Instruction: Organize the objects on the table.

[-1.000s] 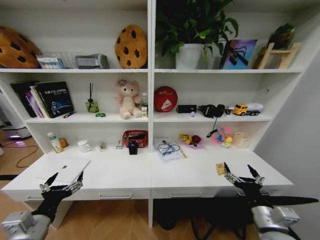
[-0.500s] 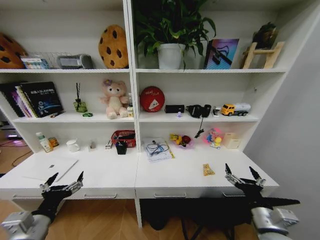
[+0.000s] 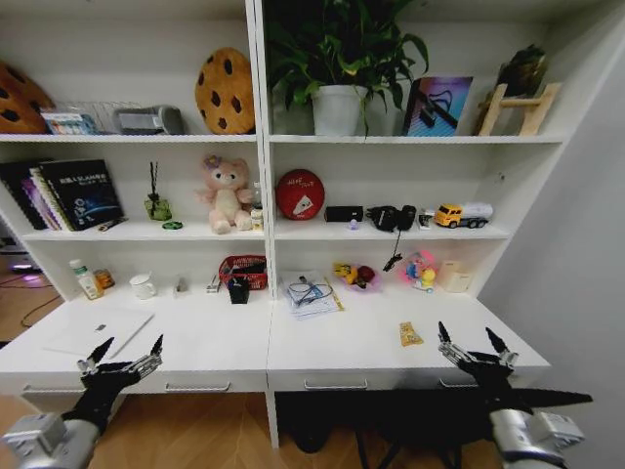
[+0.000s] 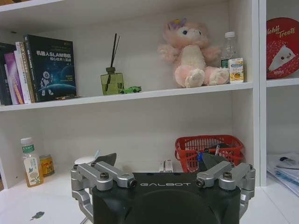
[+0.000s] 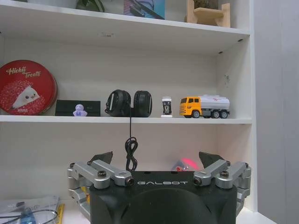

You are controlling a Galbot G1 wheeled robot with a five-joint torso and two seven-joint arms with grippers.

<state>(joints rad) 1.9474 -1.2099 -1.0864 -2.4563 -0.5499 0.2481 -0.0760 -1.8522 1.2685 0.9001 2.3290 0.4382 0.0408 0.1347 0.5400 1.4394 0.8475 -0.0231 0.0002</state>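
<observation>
Across the lower half of the head view runs the table [image 3: 322, 344], white, smooth-topped, with drawers along its front edge.

Laptop [image 3: 98, 330]: lies flat and closed on the table at lower left of the frame, just beyond the left gripper [image 3: 122, 358]. Judged the heaviest item, rigid, slick-skinned and thin; no edge stands proud of the surface. A grip across one overhanging or lifted edge looks the only option, and it may slide before it lifts.

Bottle [image 3: 84, 279]: stands upright at the back of the table, far left, beside a small can [image 3: 103, 278]. Judged light, stiff enough, smooth and easily toppled. Best taken around the body below the cap.

Markers: not identified with confidence; something pale lies at the back of the table near the basket [image 3: 246, 271], too small to tell.

Toy car [image 4: 130, 89]: sits on the shelf next to the diffuser [image 4: 111, 80], not on the table. Judged very light, hard, inclined to roll; pinch across its sides.

Left gripper: hangs in front of the table edge at lower left, fingers spread wide, nothing held. Right gripper [image 3: 476, 350]: hangs at lower right by the table's right end, fingers likewise spread, empty.
</observation>
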